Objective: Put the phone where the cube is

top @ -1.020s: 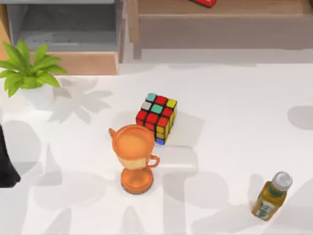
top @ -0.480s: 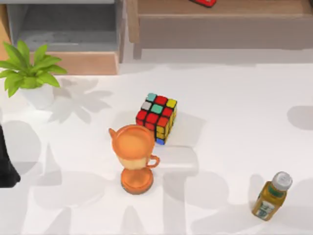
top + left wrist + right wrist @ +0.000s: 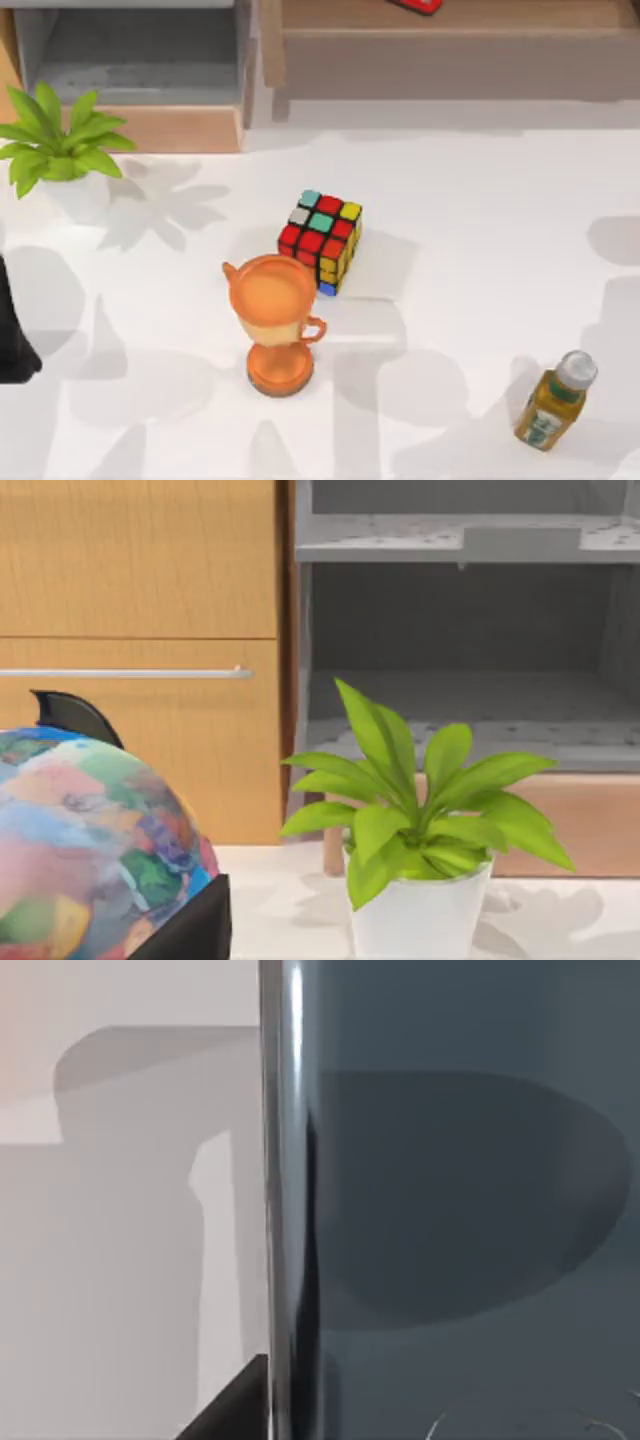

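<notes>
The cube (image 3: 321, 240), a black-framed puzzle cube with red, teal, yellow and grey stickers, sits on the white table near its middle. An orange trophy cup (image 3: 277, 322) stands just in front of it, to the left, almost touching. In the right wrist view a dark grey glossy slab with a thin shiny rim, the phone (image 3: 450, 1210), lies very close to the camera. A black piece of my right gripper (image 3: 235, 1412) shows at its edge. My left arm (image 3: 12, 340) is parked at the table's left edge.
A green plant in a white pot (image 3: 62, 150) stands at the back left, with a coloured globe (image 3: 90, 850) near it. A juice bottle (image 3: 555, 400) stands at the front right. Wooden shelves (image 3: 440, 50) line the back, with a small red object (image 3: 415, 5) on them.
The soft shadows over the right side of the table have shifted toward the back. Cube, cup, bottle and left arm have not moved.
</notes>
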